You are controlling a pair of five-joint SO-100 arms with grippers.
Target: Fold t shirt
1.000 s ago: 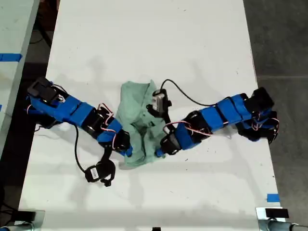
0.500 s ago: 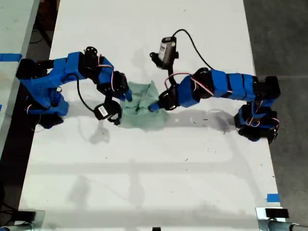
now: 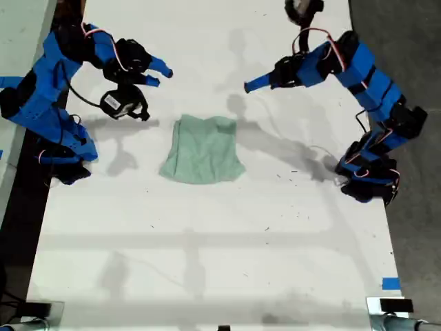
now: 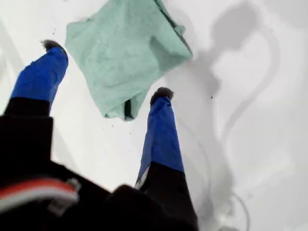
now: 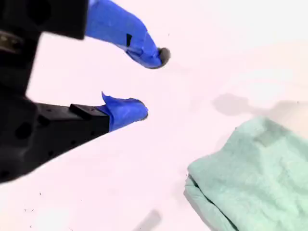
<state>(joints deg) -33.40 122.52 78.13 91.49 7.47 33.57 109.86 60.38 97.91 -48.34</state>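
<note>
- One t shirt (image 3: 202,149), folded, on one white table (image 3: 227,255).
- Two blue arms: my first gripper (image 4: 106,70) and my second gripper (image 5: 151,84), both empty, jaws apart.
- Two blue tape marks visible.

Tabletop (image 3: 207,262) near side: wide open from edge to edge, any approach OK. Only lump mid-table is the t shirt (image 3: 203,149), lying low, w/ bare lanes on both its sides in the exterior view. Arm bases (image 3: 65,155) sit at the exterior view's left and right edges, blocking those flanks. Far side busier: my first gripper (image 3: 249,85) and my second gripper (image 3: 160,74) hang up there, fingers apart, bare gap btwn them. Dangling wrist cam (image 3: 124,103) and its cable crowd the shirt's far-left corner.
</note>
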